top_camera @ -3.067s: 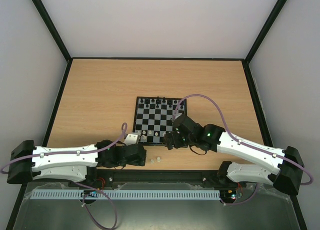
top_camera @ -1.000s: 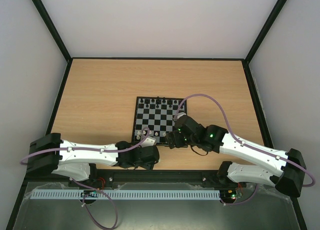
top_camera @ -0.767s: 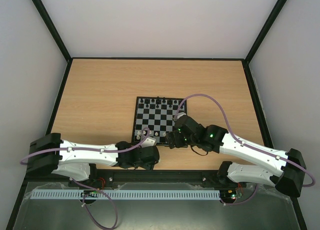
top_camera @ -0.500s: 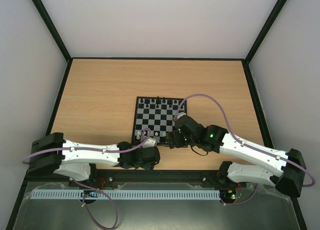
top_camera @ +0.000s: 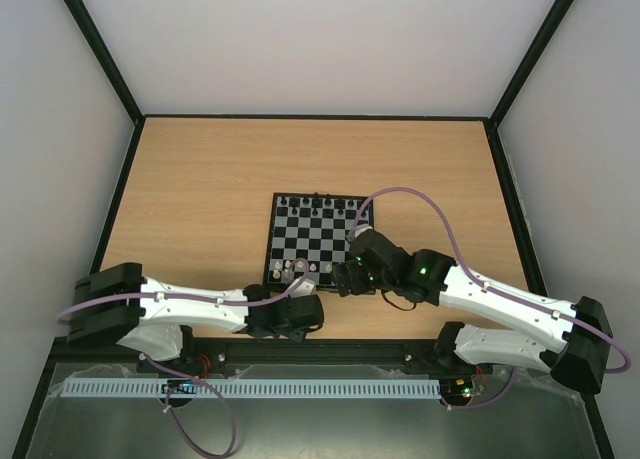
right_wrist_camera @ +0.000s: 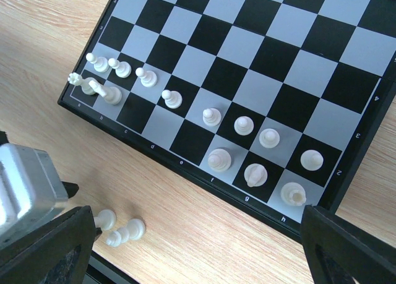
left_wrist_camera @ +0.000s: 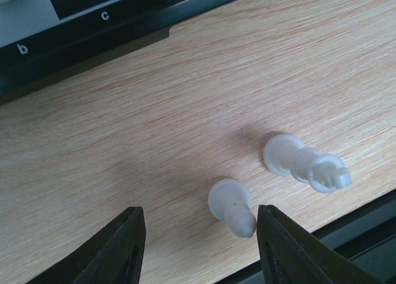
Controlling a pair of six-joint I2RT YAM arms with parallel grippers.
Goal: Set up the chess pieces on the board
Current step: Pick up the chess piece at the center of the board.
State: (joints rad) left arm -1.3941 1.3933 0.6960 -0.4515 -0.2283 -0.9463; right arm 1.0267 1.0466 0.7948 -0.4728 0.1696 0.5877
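Letters run along the near rim of the board (right_wrist_camera: pixel 266 58): "b" and "c" read clearly in the left wrist view, "e" to "h" in the right wrist view, with 2, 3 and 4 up the side. White pieces (right_wrist_camera: pixel 243 124) stand on the two nearest rows. Two more are off the board on the table (left_wrist_camera: pixel 154 135), near that rim: a bishop (left_wrist_camera: pixel 232 206) and a taller piece (left_wrist_camera: pixel 306 163) standing upright. The left gripper (left_wrist_camera: pixel 201 247) sits low over the table with its fingers apart and the bishop between them, neither finger clearly touching it. The right gripper (right_wrist_camera: pixel 201 253) hangs above the board's near edge, spread wide and holding nothing.
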